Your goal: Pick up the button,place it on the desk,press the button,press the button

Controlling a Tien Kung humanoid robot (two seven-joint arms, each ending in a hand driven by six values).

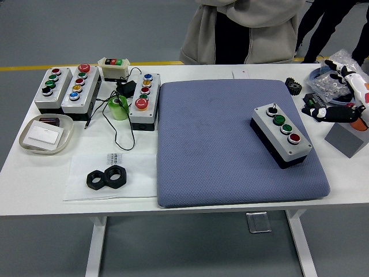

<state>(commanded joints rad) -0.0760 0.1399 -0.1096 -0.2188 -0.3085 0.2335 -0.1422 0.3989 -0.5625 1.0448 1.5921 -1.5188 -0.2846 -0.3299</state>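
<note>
Nearest to where I'm watching from, the white table (34, 199) shows its front edge, with the blue pad (230, 173) reaching almost to it.

At the far right edge, a white and black shape lying low over the table looks like the robot's right hand (334, 113), pointing in toward the pad. It is mixed up with the clutter there, and I cannot tell whether it is spread, curled or holding anything. No left hand shows.

Just inward of that hand, toward the table's middle, sits the button box (281, 135). It is grey on a black base and lies at an angle on the pad, clear of the hand. Along its top run a dark knob, two green buttons and a red one at the near end.

Beside the hand on its near side is a grey block (346, 138). Beyond it lie a clear bag of parts (331, 81) and a small black gear (294, 86).

Well away across the pad are three more button boxes (81, 86), a green roll (118, 107), a shallow tray (46, 134) and two black nuts (106, 179). A person (248, 29) stands at the far side, hands off the table.

My guess is the box is already set down and pressing comes next. That means reaching inward and lowering one fingertip squarely onto a single button without shoving the box across the soft pad.
</note>
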